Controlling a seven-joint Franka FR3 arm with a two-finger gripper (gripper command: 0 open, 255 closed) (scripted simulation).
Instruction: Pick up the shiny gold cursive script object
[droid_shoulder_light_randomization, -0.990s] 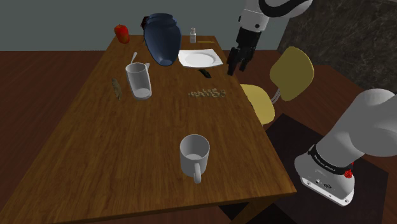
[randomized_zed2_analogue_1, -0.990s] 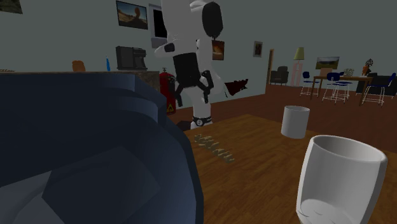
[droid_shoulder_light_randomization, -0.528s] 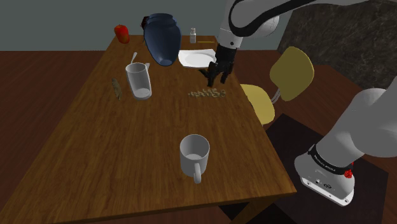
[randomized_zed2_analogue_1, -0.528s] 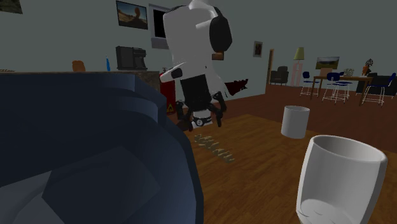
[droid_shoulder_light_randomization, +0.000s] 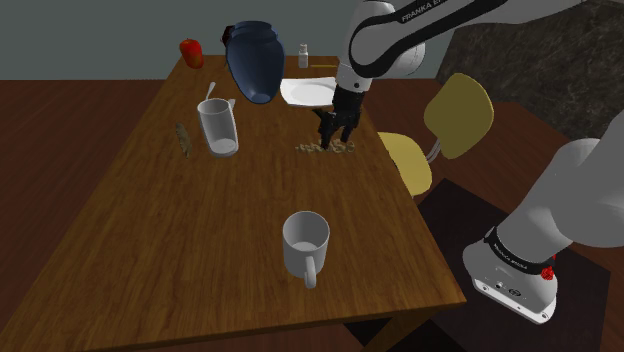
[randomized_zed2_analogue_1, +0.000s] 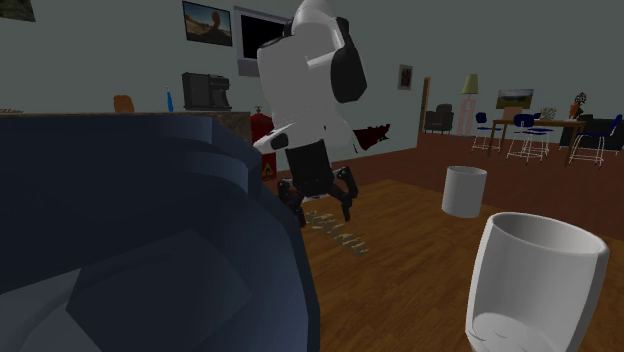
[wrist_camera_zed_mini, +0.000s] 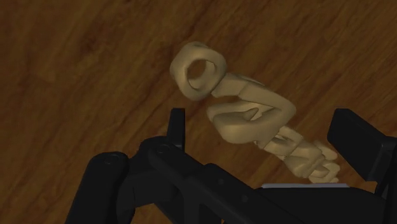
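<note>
The gold cursive script object (droid_shoulder_light_randomization: 325, 148) lies flat on the wooden table (droid_shoulder_light_randomization: 200, 230), close to the edge on the shoulder view's right. My black gripper (droid_shoulder_light_randomization: 335, 136) hangs just above its right end, pointing down. In the wrist view the looped, tan-gold script (wrist_camera_zed_mini: 248, 114) lies between the two black fingers (wrist_camera_zed_mini: 176, 125), which stand wide apart and do not touch it. The gripper (wrist_camera_zed_mini: 264, 130) is open. In the second exterior view the gripper (randomized_zed2_analogue_1: 320, 205) hovers low over the script (randomized_zed2_analogue_1: 338, 235).
A dark blue vase (droid_shoulder_light_randomization: 253, 60), a white plate (droid_shoulder_light_randomization: 314, 93), a small bottle (droid_shoulder_light_randomization: 303, 54) and a red object (droid_shoulder_light_randomization: 191, 52) stand at the far end. A clear cup with a spoon (droid_shoulder_light_randomization: 218, 126) and a white mug (droid_shoulder_light_randomization: 305, 245) stand nearer. A yellow chair (droid_shoulder_light_randomization: 450, 125) sits beside the table.
The gripper has come down and toward the shoulder view's left, from beside the plate to just over the gold script. The fingers stay apart. The script has not moved.
</note>
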